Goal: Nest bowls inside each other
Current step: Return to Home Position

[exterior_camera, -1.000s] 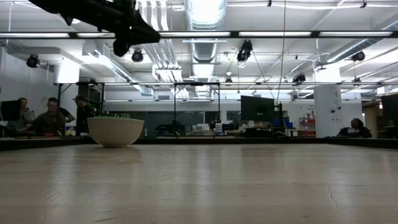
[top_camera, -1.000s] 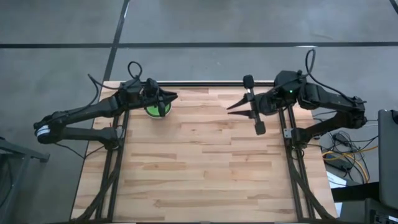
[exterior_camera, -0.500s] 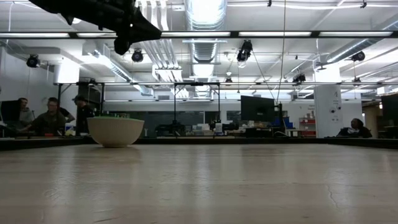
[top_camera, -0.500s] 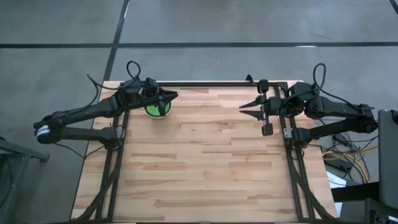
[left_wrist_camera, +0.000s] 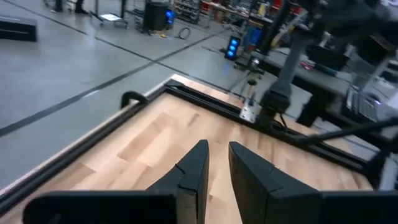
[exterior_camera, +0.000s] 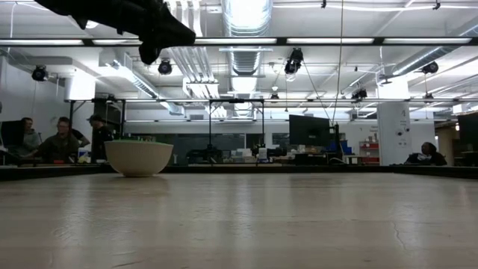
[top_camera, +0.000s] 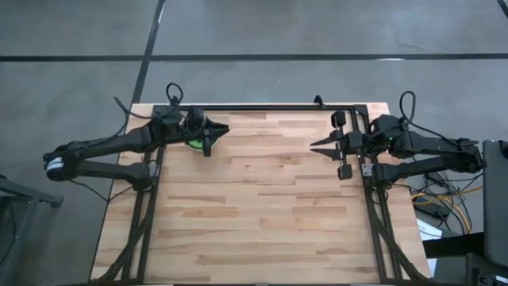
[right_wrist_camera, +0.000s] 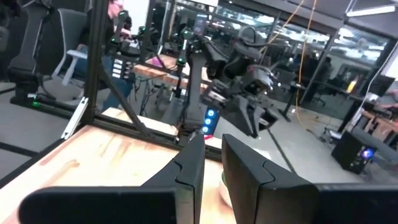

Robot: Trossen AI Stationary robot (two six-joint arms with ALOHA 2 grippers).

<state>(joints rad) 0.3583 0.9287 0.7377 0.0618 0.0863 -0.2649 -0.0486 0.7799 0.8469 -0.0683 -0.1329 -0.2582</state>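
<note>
**Bowls** (top_camera: 192, 144): one nested stack at the upper left of the table (top_camera: 262, 214) in the high view. Only a sliver of green shows past the arm above it. In the low view the whitish-grey outer bowl (exterior_camera: 139, 158) sits upright at the left, with a green rim just above its lip. No loose bowl is visible anywhere, so the nesting looks complete.

**Left claw** (top_camera: 225, 127): hangs above the stack and clear of it, fingers drawn close together, empty. It is probably raised so that the stack is not disturbed.

**Right claw** (top_camera: 313, 144): at the table's right edge, fingers close together, empty. The arm is folded back out of the work area, which fits parking.

**Changes:** a second ago the right claw reached nearer the table's middle; it has since pulled back to the right. The left claw has shifted slightly and covers more of the green. The stack has not moved.
</note>
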